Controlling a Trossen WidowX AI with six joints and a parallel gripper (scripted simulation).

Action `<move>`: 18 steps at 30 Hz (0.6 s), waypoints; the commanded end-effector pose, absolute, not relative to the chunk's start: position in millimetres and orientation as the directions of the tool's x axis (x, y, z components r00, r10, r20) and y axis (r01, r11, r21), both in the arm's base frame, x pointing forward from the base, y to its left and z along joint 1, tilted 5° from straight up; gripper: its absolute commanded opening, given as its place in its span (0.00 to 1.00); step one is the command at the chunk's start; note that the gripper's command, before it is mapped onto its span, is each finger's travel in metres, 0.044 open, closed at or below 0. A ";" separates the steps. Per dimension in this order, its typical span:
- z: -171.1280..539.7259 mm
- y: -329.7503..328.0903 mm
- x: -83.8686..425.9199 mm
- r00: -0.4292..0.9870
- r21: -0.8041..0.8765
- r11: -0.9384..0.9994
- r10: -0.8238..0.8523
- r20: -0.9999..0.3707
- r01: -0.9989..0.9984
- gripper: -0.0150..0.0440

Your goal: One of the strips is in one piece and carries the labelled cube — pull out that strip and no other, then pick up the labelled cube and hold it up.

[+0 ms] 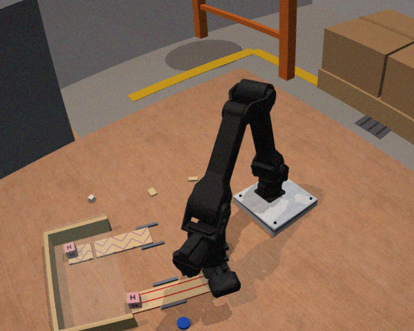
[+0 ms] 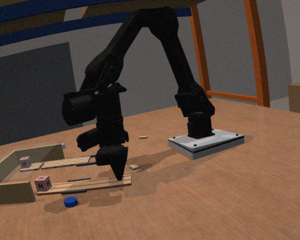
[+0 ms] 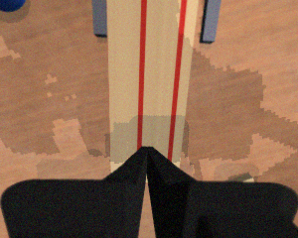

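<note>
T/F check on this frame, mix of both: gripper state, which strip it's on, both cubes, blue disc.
1. The gripper is shut with its tips pressed on the red-lined strip. True.
2. The zigzag strip is in one piece. False: a gap splits it into a short and a long part.
3. A pink H cube sits on the far end of the red-lined strip. True.
4. The gripper is holding a cube. False: it holds nothing; both cubes sit on their strips.
5. The blue disc lies on the red-lined strip. False: it lies on the table beside it.
</note>
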State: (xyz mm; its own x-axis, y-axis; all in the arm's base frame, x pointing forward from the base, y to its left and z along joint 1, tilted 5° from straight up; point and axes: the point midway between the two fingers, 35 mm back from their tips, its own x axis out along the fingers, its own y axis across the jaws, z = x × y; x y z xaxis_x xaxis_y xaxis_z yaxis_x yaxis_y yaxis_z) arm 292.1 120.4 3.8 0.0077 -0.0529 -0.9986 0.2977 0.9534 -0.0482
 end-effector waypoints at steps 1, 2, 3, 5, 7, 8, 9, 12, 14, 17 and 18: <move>-2.1 121.9 278.9 -0.021 -0.058 0.953 -0.054 -0.998 0.296 0.25; -2.1 122.4 277.5 -0.022 -0.058 0.953 -0.054 -0.998 0.296 0.25; -2.1 122.8 276.2 -0.022 -0.058 0.953 -0.054 -0.998 0.296 0.25; -2.2 123.7 273.4 -0.022 -0.058 0.953 -0.054 -0.998 0.296 0.25; -2.2 124.6 270.6 -0.022 -0.058 0.953 -0.054 -0.998 0.296 0.25; -2.2 125.1 269.2 -0.022 -0.058 0.953 -0.054 -0.998 0.296 0.25; -2.2 125.5 267.9 -0.022 -0.058 0.953 -0.054 -0.998 0.296 0.25; -2.3 126.8 263.7 -0.023 -0.058 0.953 -0.054 -0.998 0.296 0.25; -2.3 127.7 261.0 -0.023 -0.058 0.953 -0.053 -0.998 0.296 0.25; -2.3 129.0 256.9 -0.023 -0.058 0.953 -0.053 -0.998 0.296 0.25; -2.3 129.5 255.5 -0.024 -0.058 0.953 -0.053 -0.998 0.296 0.25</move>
State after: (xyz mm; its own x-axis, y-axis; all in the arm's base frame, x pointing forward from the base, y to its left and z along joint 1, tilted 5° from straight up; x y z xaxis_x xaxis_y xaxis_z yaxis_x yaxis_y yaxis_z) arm 267.6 128.7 3.5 0.0065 -0.0511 -0.9987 0.2987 0.9532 -0.0468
